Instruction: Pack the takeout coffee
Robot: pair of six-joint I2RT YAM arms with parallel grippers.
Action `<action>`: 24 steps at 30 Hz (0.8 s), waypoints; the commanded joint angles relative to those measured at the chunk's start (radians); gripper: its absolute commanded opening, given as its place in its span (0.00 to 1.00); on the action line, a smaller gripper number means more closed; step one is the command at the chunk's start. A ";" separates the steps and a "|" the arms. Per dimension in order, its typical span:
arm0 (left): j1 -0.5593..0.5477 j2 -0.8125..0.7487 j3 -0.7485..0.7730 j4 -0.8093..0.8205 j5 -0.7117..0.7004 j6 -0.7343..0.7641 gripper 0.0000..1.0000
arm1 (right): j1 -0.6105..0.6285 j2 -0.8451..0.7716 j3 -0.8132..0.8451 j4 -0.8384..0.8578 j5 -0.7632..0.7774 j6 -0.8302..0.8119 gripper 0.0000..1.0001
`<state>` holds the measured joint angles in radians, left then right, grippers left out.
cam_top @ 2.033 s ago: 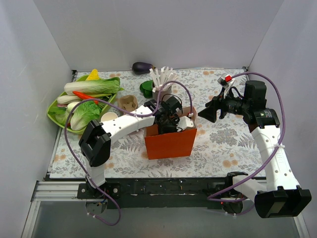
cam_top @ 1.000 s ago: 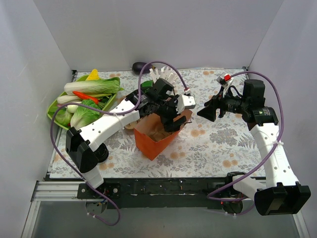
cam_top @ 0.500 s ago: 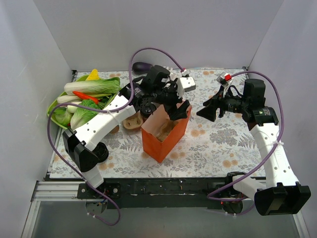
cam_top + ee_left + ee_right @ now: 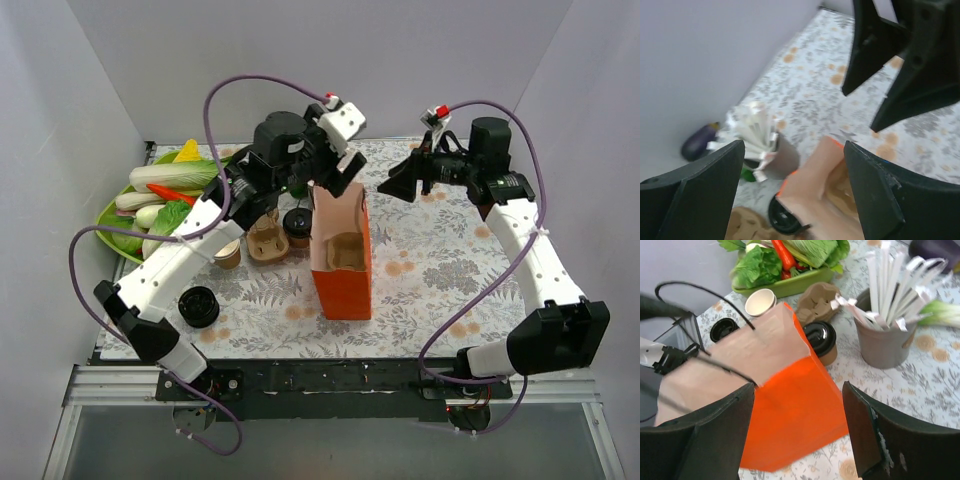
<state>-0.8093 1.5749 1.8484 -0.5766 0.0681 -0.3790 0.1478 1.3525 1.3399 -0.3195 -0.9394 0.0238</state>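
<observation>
Plainly, we find the takeout coffee (image 4: 297, 222) upright, lid on, just beside the orange bag (image 4: 343, 275) at its 9 o'clock in the top view. It lies near the left gripper (image 4: 793, 145), at 7 o'clock; the right gripper (image 4: 796, 386) sits farther, past the bag. Both grippers gape wide, holding nothing

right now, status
Left pincer, right pincer open, empty. Black-lidded brown kraft-paper cup on table beside orange paper bag, not packed. Grey cup of sticks beside it.
</observation>
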 commanded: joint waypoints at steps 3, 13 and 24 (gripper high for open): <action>0.035 -0.180 0.037 -0.101 -0.183 0.016 0.85 | 0.101 0.068 0.127 0.030 0.016 -0.012 0.79; 0.085 -0.319 -0.208 -0.187 -0.012 -0.078 0.92 | 0.108 0.077 0.136 0.007 0.039 -0.048 0.78; 0.122 -0.216 -0.208 0.018 -0.152 -0.026 0.88 | 0.065 -0.166 0.099 -0.197 0.329 -0.166 0.81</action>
<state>-0.7177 1.3846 1.6497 -0.6720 0.0246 -0.4194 0.2272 1.3354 1.4628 -0.4339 -0.7002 -0.0689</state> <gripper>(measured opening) 0.897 0.805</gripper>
